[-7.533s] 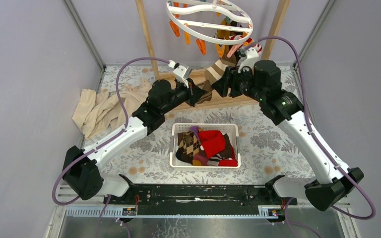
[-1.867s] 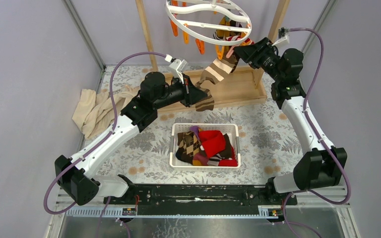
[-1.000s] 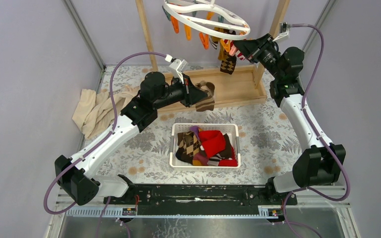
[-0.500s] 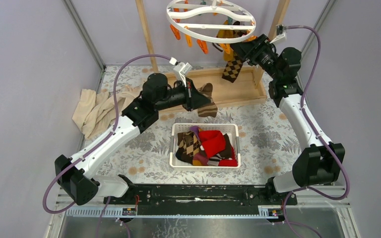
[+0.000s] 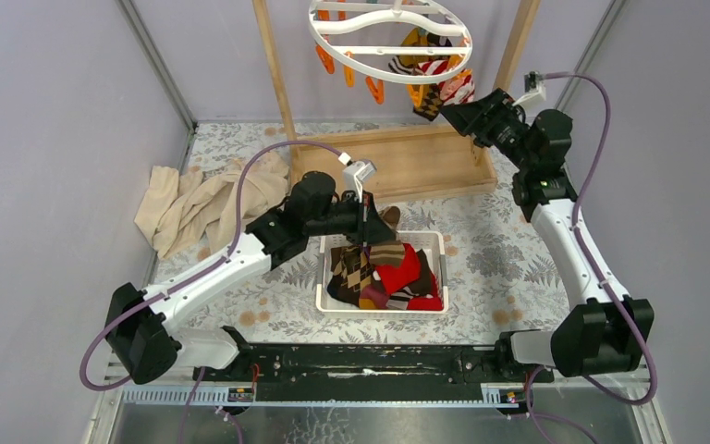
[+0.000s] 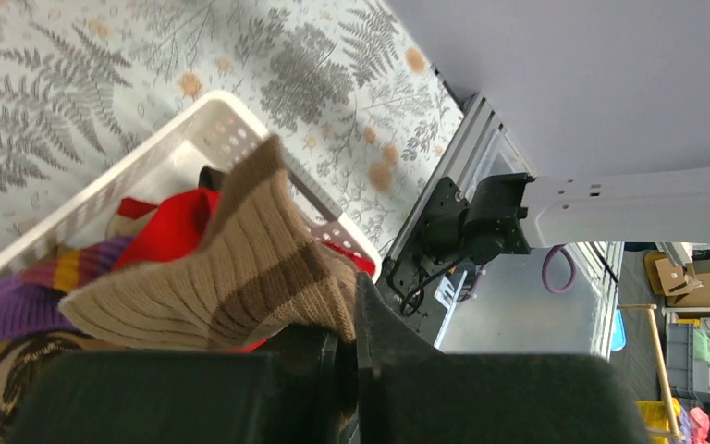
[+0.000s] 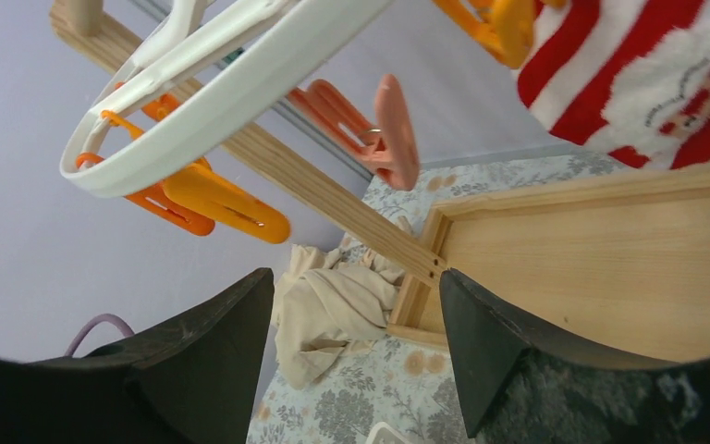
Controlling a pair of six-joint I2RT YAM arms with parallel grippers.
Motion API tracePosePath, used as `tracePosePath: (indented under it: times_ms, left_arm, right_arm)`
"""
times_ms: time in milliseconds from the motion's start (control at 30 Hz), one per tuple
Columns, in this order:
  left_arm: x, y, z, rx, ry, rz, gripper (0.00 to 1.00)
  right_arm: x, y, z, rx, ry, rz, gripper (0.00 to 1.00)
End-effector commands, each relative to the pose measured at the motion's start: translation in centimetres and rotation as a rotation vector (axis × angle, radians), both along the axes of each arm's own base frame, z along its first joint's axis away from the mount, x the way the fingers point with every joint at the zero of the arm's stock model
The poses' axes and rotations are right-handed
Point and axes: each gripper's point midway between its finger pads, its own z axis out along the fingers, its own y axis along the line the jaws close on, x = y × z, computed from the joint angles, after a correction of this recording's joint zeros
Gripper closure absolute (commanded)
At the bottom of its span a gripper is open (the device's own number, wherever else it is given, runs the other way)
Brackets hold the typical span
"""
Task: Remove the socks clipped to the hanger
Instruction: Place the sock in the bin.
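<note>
Fern-printed cloth covers the table, and at its middle sits the white basket (image 5: 323, 277), heaped with loose socks (image 5: 397, 268). The left gripper (image 5: 369, 229) hangs just over the basket's far rim, at about 12 o'clock of it. It is pinched tight on a brown striped sock (image 6: 240, 268) whose free end droops toward the pile, held there, I judge, so that letting go drops it straight in. Up at 1 o'clock from the basket, the right gripper (image 7: 351, 287) sits high beside the hanger (image 7: 231, 83), its jaws spread wide with nothing between them. It faces the side where clipped socks (image 5: 436, 81) hang, among them a red-and-white Santa sock (image 7: 647, 83), and is probably lining up for the next clip. Bare orange clips (image 7: 226, 211) dangle from the ring. A beige cloth (image 5: 194, 199) lies crumpled at the basket's 10 o'clock.
</note>
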Motion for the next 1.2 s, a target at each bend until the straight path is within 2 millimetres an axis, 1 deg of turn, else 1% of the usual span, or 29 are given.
tracePosePath:
  times_ms: [0, 100, 167, 233, 433, 500, 633, 700, 733, 800, 833, 867, 900, 1000, 1167]
  left_arm:
    - [-0.5, -0.1, 0.3, -0.038, -0.012, 0.011, 0.91]
    - [-0.8, -0.2, -0.8, -0.029, 0.011, 0.009, 0.90]
    - [-1.2, -0.2, -1.7, -0.020, 0.034, 0.004, 0.89]
    - [-1.6, 0.1, -2.8, -0.004, 0.062, 0.010, 0.88]
    - [-2.9, 1.4, -6.3, 0.045, 0.156, 0.038, 0.84]
    - [-3.2, 1.9, -7.6, 0.068, 0.180, 0.054, 0.79]
    - [-3.4, 2.8, -11.5, 0.170, 0.249, 0.087, 0.69]
    - [-3.4, 3.2, -13.4, 0.227, 0.280, 0.094, 0.58]
    - [-3.4, 3.3, -14.1, 0.244, 0.287, 0.097, 0.53]
    - [-3.1, 3.4, -15.1, 0.271, 0.293, 0.112, 0.37]
    - [-2.9, 3.4, -15.2, 0.278, 0.288, 0.115, 0.26]
    - [-2.8, 3.5, -15.3, 0.285, 0.283, 0.117, 0.08]
    - [-2.6, 3.5, -15.2, 0.288, 0.278, 0.123, 0.02]
    - [-2.2, 3.4, -14.2, 0.281, 0.249, 0.134, 0.02]
    - [-1.7, 3.4, -11.4, 0.260, 0.195, 0.139, 0.01]
  right_arm:
    - [-0.9, -2.4, 0.4, -0.007, -0.022, -0.053, 0.27]
    - [-0.9, -3.6, -0.5, -0.008, 0.005, -0.081, 0.27]
    - [-1.0, -3.8, -1.1, -0.006, 0.027, -0.088, 0.27]
    - [-0.6, -5.2, -1.6, -0.004, 0.048, -0.125, 0.27]
    - [-0.2, -6.3, -2.8, 0.003, 0.089, -0.147, 0.27]
    - [0.0, -6.5, -3.1, 0.002, 0.097, -0.153, 0.27]
    - [0.5, -6.8, -3.8, -0.001, 0.112, -0.162, 0.26]
    - [0.9, -6.9, -4.1, 0.000, 0.119, -0.166, 0.26]
    - [1.1, -6.9, -4.1, 0.001, 0.119, -0.169, 0.26]
    - [1.5, -7.0, -4.2, 0.003, 0.121, -0.173, 0.26]
    - [1.7, -7.2, -4.2, 0.004, 0.122, -0.177, 0.26]
    - [2.0, -7.2, -4.2, 0.005, 0.122, -0.178, 0.26]
    - [2.2, -7.3, -4.1, 0.005, 0.120, -0.182, 0.26]
    - [3.3, -8.0, -4.0, 0.003, 0.116, -0.207, 0.26]
    - [5.6, -9.2, -3.5, 0.021, 0.084, -0.243, 0.25]
